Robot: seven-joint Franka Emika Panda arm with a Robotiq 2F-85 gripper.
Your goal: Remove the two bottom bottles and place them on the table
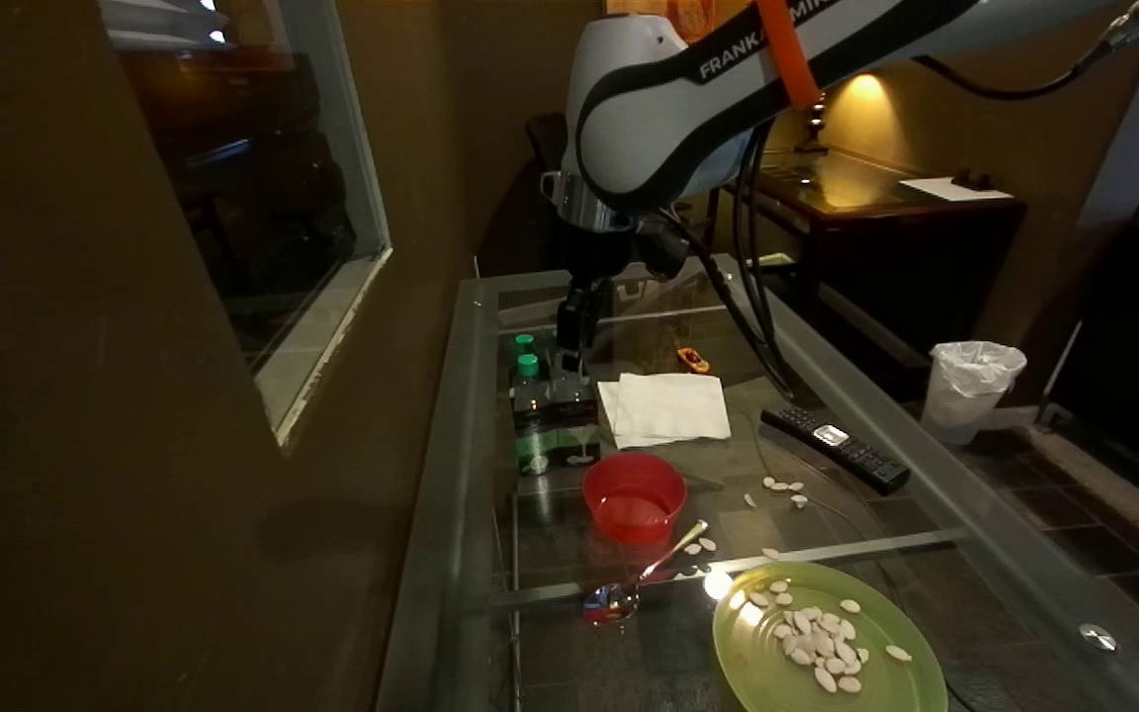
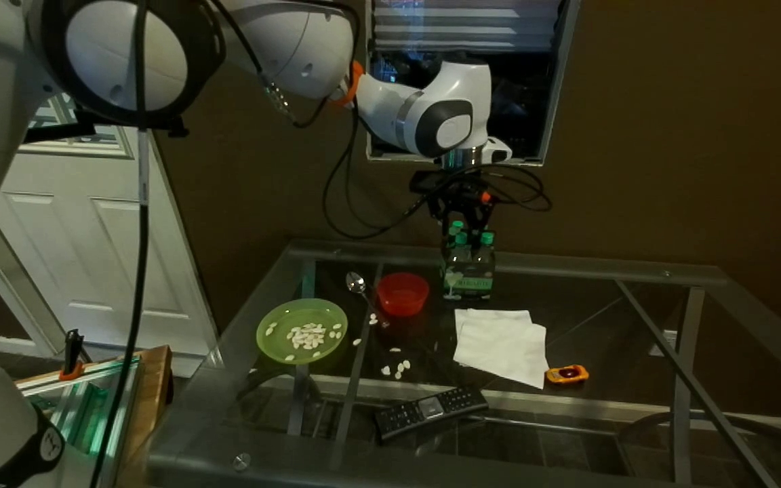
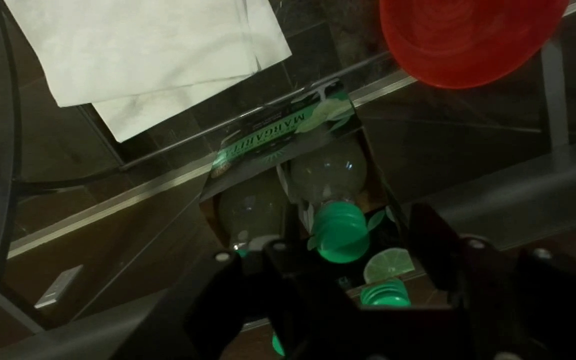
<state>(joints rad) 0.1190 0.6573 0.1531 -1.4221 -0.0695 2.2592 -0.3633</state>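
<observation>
Several slim clear bottles with green caps stand upright in a dark green-printed carton [image 3: 280, 135]. I cannot tell which are the two bottom bottles. One green-capped bottle [image 3: 330, 172] lies between my fingers in the wrist view; another bottle [image 3: 253, 207] is partly hidden by a finger. Two more caps show lower down, one green cap [image 3: 385, 294] clearly. The caps also show in both exterior views [image 1: 527, 366] [image 2: 487, 238]. My gripper [image 3: 358, 225] is open, pointing down over the carton [image 2: 468, 288]; it also shows in both exterior views [image 1: 574, 341] [image 2: 465, 220]. The carton stands on the glass table [image 1: 471, 494].
A red bowl [image 1: 635, 497] stands close beside the carton. White napkins [image 2: 502, 342] lie in front of it. A spoon [image 2: 356, 283], green plate [image 2: 302, 332] with seeds, remote [image 2: 431, 410] and small orange object [image 2: 567, 374] lie on the table. A wall stands behind.
</observation>
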